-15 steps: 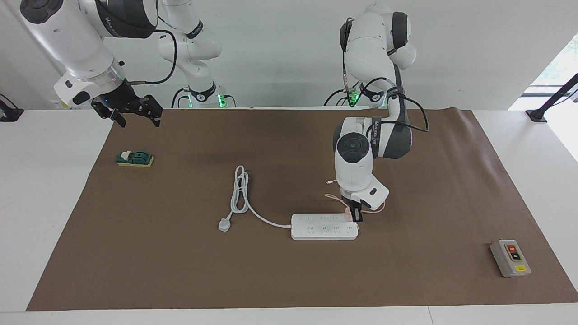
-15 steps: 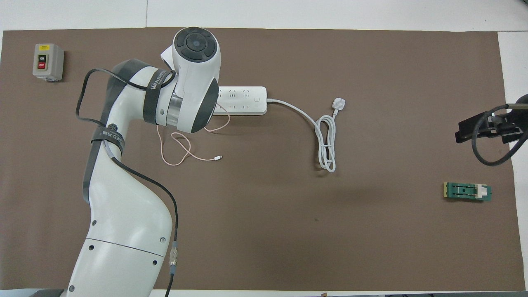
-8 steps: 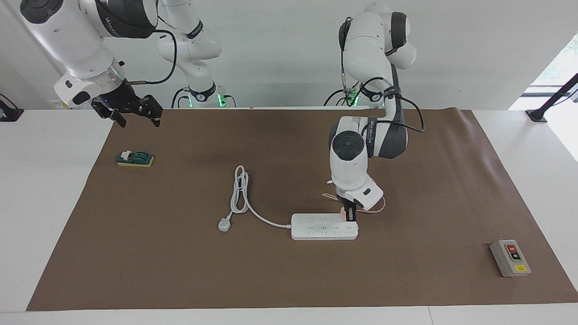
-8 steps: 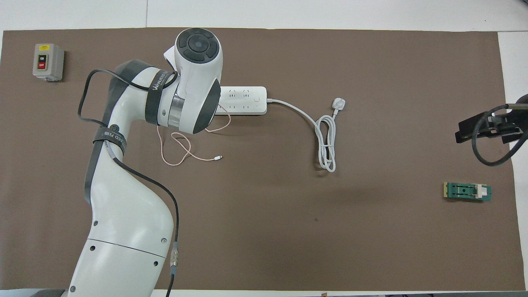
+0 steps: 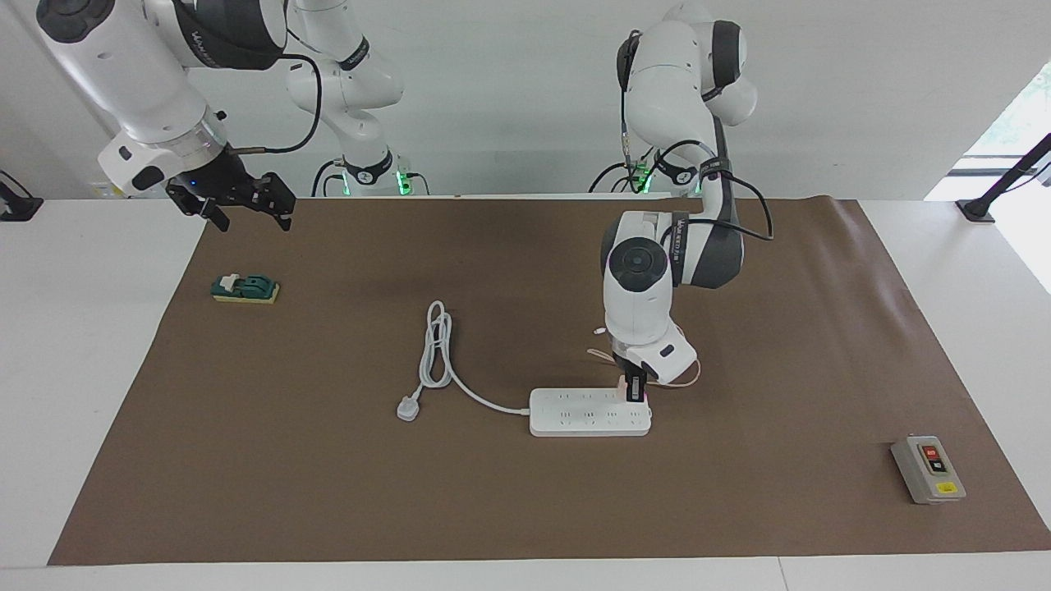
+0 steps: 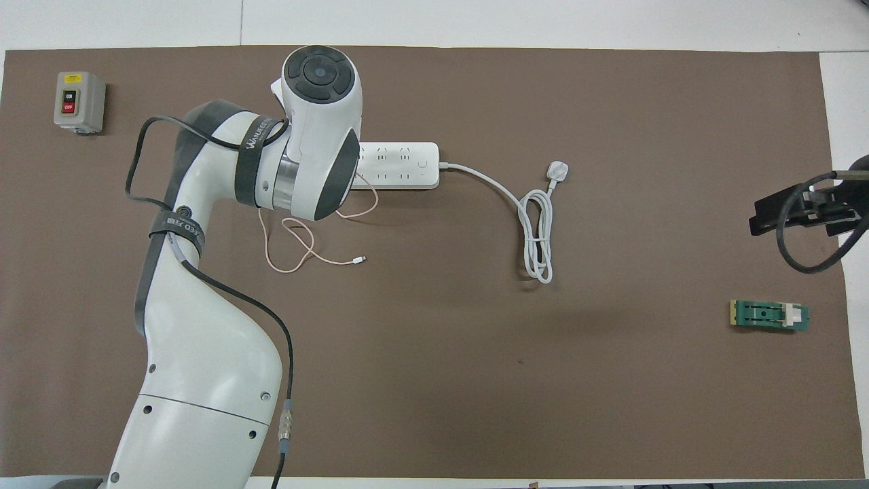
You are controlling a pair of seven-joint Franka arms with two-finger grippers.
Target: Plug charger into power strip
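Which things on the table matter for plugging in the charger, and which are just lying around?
For the job:
charger, in the left gripper
power strip

Lying about:
grey switch box
green block
right gripper, waiting

A robotics lab, by every sign: two white jointed robot arms bolted at the edge of a plain white table, green status lights glowing at their bases. A brown paper-like mat spread as a work surface, bare white wall, test props laid out apart: a grey switch box with red and black buttons, a small green latch block.
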